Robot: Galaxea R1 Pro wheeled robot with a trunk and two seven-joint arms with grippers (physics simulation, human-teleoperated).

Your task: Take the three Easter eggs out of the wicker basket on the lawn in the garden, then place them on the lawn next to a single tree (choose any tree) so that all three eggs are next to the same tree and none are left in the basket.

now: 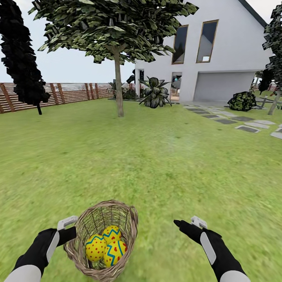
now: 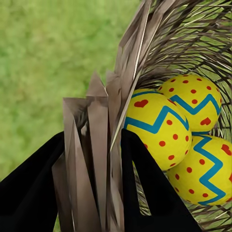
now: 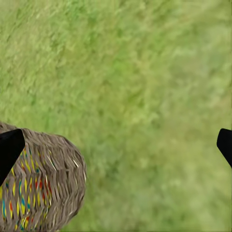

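In the head view, the wicker basket (image 1: 102, 239) is seen at the bottom of the picture, gripped at its left rim by the left gripper (image 1: 69, 231), with the three Easter eggs (image 1: 105, 246) lying together inside it. The right gripper (image 1: 188, 226) is held out to the basket's right, apart from it, above the lawn (image 1: 156, 164). The tree (image 1: 118, 84) stands far off across the grass, ahead of a white house (image 1: 219, 58) and a wooden fence (image 1: 58, 94).

In the left wrist view, the black fingers (image 2: 145, 188) are shown clamped on the basket's woven wall (image 2: 96, 145), one either side, the eggs (image 2: 159, 128) just inside.

In the right wrist view, the finger tips (image 3: 9, 150) are spread wide with nothing but grass (image 3: 145, 96) between them, the basket (image 3: 43, 188) beside one tip.
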